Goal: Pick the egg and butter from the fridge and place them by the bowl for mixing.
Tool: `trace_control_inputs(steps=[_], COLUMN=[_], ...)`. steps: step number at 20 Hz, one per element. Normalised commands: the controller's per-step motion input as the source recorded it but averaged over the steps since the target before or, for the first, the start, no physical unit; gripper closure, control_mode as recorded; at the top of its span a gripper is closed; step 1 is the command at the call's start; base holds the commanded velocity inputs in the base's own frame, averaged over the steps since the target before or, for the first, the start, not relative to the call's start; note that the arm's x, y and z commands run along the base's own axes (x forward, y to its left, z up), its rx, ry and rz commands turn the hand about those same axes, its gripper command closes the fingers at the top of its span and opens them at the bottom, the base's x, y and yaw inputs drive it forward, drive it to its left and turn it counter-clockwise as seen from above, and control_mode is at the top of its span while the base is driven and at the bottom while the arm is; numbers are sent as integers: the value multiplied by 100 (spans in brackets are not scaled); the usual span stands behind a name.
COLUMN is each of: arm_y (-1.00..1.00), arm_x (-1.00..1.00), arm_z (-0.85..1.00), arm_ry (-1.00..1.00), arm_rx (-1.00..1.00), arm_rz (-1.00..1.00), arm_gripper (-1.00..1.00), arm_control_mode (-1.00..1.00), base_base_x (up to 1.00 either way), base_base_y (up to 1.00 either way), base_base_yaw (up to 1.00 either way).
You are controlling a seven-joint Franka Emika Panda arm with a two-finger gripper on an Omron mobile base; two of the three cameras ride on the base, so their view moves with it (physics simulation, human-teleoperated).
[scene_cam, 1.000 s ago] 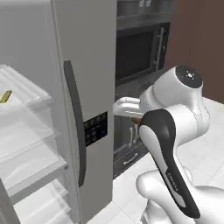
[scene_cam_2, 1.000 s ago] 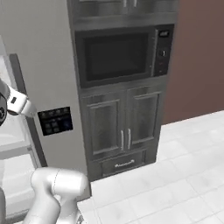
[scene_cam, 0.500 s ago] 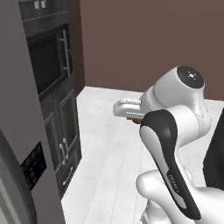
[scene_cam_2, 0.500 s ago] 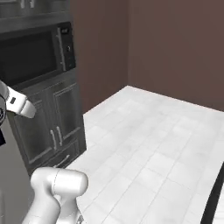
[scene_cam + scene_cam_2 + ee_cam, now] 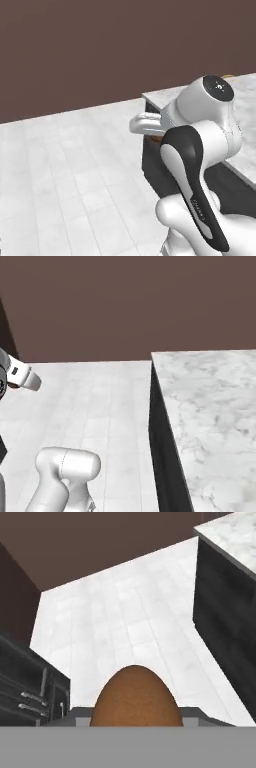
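We are carrying the egg [image 5: 135, 696] toward the marble counter [image 5: 210, 406], and the bowl is not in sight, so we should keep the hand level and move slowly until we find it. In the hand view the brown egg sits low between the fingers, which appear closed on it, above the white tiled floor [image 5: 130, 612]. In the left base view the arm is folded, with the gripper [image 5: 150, 131] stretched forward at the near corner of the counter. We judge the butter is not fetched yet.
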Motion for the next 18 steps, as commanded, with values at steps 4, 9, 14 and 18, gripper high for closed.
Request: trace_control_inputs(steps=[4,9,14,18], arm_y=[0,0,0,0], arm_x=[0,0,0,0], arm_z=[0,0,0,0], arm_ry=[0,0,0,0], arm_rx=[0,0,0,0], arm_rz=[0,0,0,0], arm_gripper=[100,100,100,100], arm_control_mode=[100,100,100,100], base_base_x=[0,0,0,0], base_base_y=[9,9,9,8], base_base_yaw=[-98,-98,-98,-94])
